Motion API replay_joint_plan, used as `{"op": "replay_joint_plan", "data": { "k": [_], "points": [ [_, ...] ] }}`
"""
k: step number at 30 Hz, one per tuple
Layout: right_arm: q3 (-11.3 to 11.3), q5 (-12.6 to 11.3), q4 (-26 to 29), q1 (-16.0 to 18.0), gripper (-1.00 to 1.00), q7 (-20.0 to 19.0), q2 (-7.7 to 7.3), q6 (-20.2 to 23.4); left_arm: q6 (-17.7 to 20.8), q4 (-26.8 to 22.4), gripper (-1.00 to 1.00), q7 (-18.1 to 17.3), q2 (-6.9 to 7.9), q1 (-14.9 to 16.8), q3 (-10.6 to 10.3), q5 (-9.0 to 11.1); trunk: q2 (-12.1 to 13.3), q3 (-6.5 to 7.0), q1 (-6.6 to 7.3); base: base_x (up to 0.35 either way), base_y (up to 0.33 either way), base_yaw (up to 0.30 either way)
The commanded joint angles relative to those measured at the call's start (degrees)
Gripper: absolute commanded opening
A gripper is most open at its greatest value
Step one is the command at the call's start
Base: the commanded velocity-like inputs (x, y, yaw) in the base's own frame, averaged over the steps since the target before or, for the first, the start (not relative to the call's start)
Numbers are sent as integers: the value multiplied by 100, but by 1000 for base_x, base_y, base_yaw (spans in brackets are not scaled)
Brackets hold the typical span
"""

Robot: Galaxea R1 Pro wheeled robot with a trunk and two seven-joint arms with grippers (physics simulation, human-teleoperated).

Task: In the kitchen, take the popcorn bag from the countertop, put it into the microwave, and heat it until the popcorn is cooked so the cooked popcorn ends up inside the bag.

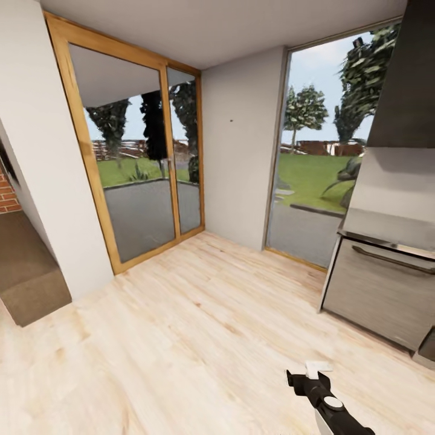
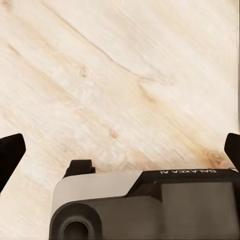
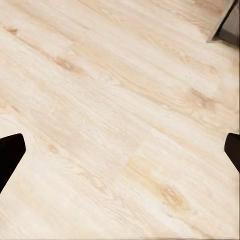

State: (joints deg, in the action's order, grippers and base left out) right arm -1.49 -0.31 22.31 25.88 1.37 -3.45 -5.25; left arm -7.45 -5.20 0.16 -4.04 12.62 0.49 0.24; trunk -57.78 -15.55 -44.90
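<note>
The popcorn bag, the popcorn and the microwave are out of view. At the right edge of the head view, a strip of the grey steel countertop (image 1: 386,243) tops a brushed-steel drawer front (image 1: 380,290) with a long bar handle. My right gripper (image 1: 309,376) hangs low over the pale wooden floor (image 1: 199,338), near the bottom of the head view. In the right wrist view its black fingertips (image 3: 11,152) stand far apart over bare floorboards, so the right gripper (image 3: 122,152) is open. My left gripper (image 2: 122,150) is also open, above the floor and a grey-black part of the robot (image 2: 150,205).
A wood-framed glass sliding door (image 1: 142,163) fills the left wall and a tall window (image 1: 314,157) stands to the right of a white wall. A dark slanted panel (image 1: 405,78) hangs above the counter. A brown step (image 1: 30,278) lies at far left.
</note>
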Motion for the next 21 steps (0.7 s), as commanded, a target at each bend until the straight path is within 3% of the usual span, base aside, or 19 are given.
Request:
{"op": "replay_joint_plan", "data": {
  "k": [1, 21],
  "points": [
    [-9, -4, -3, 5, 100, 4, 2, -20, -20, 5, 100, 2, 0, 3, 4, 2, 37, 11, 22, 0, 0, -300],
    [-9, -4, 35, 5, 100, 4, 2, -20, -20, 5, 100, 2, 0, 3, 13, 2, 839, 371, 462, 0, 0, -300]
  ]
}}
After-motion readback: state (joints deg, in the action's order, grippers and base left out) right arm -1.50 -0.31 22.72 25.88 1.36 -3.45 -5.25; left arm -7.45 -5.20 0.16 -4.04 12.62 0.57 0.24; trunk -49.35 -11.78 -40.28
